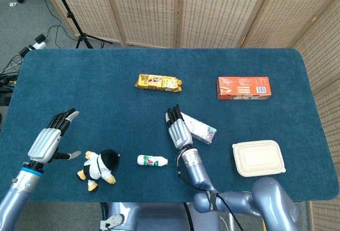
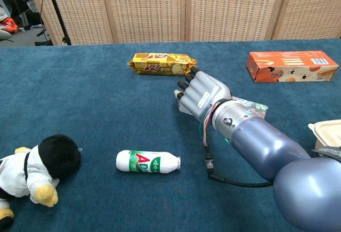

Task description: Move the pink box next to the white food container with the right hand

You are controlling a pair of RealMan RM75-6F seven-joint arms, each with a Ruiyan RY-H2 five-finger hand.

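Blue cloth covers the tabletop [image 1: 106, 82], which carries one pink box [image 1: 200, 129], one white food container [image 1: 258, 157], one orange carton [image 1: 244, 87], one gold biscuit pack [image 1: 158, 82], one small bottle [image 1: 152, 160] and one plush penguin [image 1: 99, 168]. The pink box lies near the middle, left of the container, its long axis running diagonally from upper left to lower right. The right hand [image 1: 179, 129] rests flat against its left side; whether it grips is unclear. The left hand [image 1: 50, 137] hovers, fingers spread.

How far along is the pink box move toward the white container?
Done: the right hand has reached the pink box and lies against its left end. In hand: the box sits angled on the table, seemingly being pushed; no clear grip shows. Left: a stretch of blue cloth separates the box from the white food container, so it must travel right and nearer before release.
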